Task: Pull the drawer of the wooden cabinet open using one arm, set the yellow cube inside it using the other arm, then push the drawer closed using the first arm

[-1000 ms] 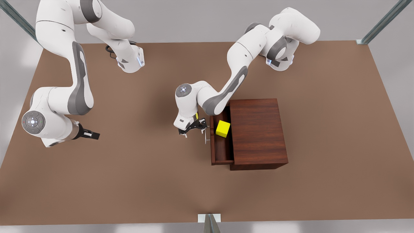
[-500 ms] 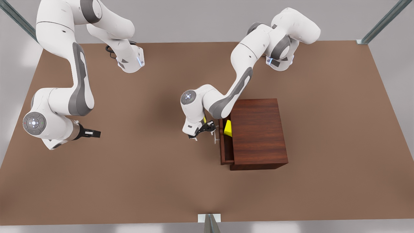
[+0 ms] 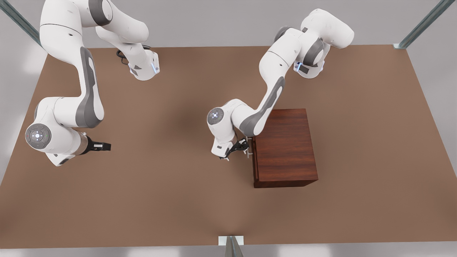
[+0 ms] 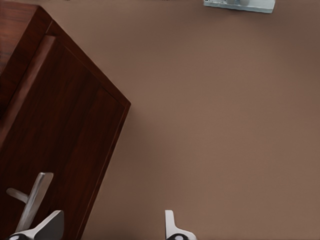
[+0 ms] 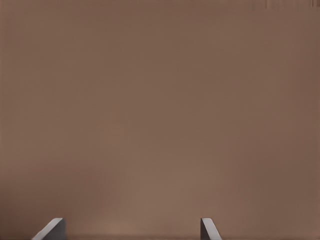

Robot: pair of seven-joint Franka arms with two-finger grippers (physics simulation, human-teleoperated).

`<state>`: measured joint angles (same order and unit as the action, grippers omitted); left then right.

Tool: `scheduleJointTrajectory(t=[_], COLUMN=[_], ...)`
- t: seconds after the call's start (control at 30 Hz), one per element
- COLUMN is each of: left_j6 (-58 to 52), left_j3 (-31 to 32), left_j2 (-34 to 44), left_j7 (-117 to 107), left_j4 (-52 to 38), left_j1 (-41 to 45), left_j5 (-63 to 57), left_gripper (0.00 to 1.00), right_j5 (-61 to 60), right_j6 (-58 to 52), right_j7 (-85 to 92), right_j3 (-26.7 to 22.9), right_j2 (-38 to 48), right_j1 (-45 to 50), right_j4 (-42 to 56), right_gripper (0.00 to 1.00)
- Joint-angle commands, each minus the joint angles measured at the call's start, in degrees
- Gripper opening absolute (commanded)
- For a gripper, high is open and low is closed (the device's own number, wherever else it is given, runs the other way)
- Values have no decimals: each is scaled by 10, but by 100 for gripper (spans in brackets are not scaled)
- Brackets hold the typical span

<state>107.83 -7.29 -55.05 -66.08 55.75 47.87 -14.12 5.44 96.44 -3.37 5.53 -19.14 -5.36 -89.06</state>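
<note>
The wooden cabinet (image 3: 285, 146) stands right of centre in the front view. Its drawer (image 3: 254, 162) sits pushed in, the front panel (image 4: 65, 140) about flush with the cabinet's face. The silver bar handle (image 4: 31, 200) sticks out from that panel. My left gripper (image 3: 242, 146) (image 4: 110, 225) is open, pressed up against the drawer front with one fingertip (image 4: 47, 224) beside the handle. The yellow cube is hidden. My right gripper (image 3: 105, 145) (image 5: 132, 227) waits open over bare table at the front view's left, holding nothing.
Brown tabletop (image 3: 160, 196) spreads all around the cabinet. A small white bracket (image 3: 231, 241) sits at the near table edge, with metal frame posts (image 3: 421, 25) at the far corners. Both arm bases (image 3: 144, 69) stand along the far edge.
The left gripper moved toward the cabinet, pushing the drawer in from well open to flush. The yellow cube went out of sight inside. The right arm barely moved.
</note>
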Motion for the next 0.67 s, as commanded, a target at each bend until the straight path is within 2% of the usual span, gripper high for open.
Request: scheduleJointTrajectory(t=[0.0, 0.17, 0.2, 0.23, 0.27, 0.33, 0.37, 0.4, 0.43, 0.47, 0.5, 0.53, 0.63], left_j6=[-5, -40, -153, -279, -359, -377, -381, -190, -9, -30, -100, -155, -167], left_j3=[-1, 0, 3, 3, -11, -10, -10, -8, -3, -3, 8, 10, 9], left_j2=[1, 27, 85, 209, 274, 311, 318, 432, 524, 510, 468, 442, 438], left_j7=[47, 59, 48, 68, 224, 538, 640, 671, 615, 611, 598, 582, 583], left_j4=[0, -2, -11, -14, -14, -3, 46, 280, 466, 421, 325, 273, 263], left_j1=[-4, -14, -8, -13, -49, -233, -290, -335, -332, -331, -313, -301, -303], left_j5=[0, 7, 49, 63, 62, 145, 178, 231, 219, 190, 184, 150, 154], left_gripper=[100, 100, 100, 100, 100, 100, 100, 100, 100, 100, 100, 100, 100], right_j5=[0, 0, 0, 0, 0, 1, 0, 0, 1, 1, 1, 1, 3], right_j6=[0, 0, 0, 0, 0, 0, 0, 0, 0, 0, 0, 0, 0], right_j7=[27, 27, 27, 27, 27, 27, 27, 27, 28, 28, 28, 28, 28], right_j3=[0, 0, 0, 0, 0, 0, 0, 0, 0, 0, 0, 0, 0], right_j2=[1, 1, 1, 1, 1, 1, 1, 1, 1, 1, 1, 1, 1], right_j1=[0, 0, 0, 0, 0, 0, 0, 0, 0, 0, 0, -1, -1], right_j4=[0, 0, 0, 0, 0, 0, 0, 0, 0, 0, 0, 0, 0], right_gripper=[100, 100, 100, 100, 100, 100, 100, 100, 100, 100, 100, 100, 100])
